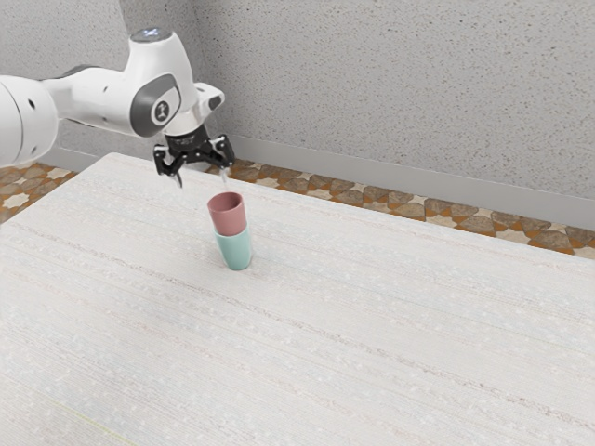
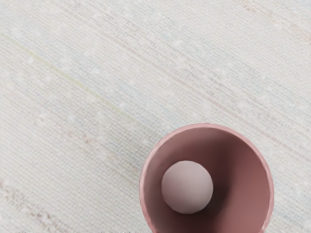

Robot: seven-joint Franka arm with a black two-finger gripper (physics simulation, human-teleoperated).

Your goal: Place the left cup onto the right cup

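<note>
A pink cup (image 1: 227,213) sits nested in the mouth of a teal cup (image 1: 235,250), which stands on the white table (image 1: 372,353). The pink cup leans slightly. My gripper (image 1: 199,170) hovers above and a little toward the exterior view's left of the stack, its fingers spread open and holding nothing. From the wrist, I look straight down into the pink cup (image 2: 206,179) and see its pale round bottom; the teal cup is hidden beneath it.
The table's far edge runs behind the gripper, with a patterned tile floor (image 1: 465,216) and a grey wall (image 1: 400,84) beyond it. Bare tabletop stretches out on all sides of the stacked cups.
</note>
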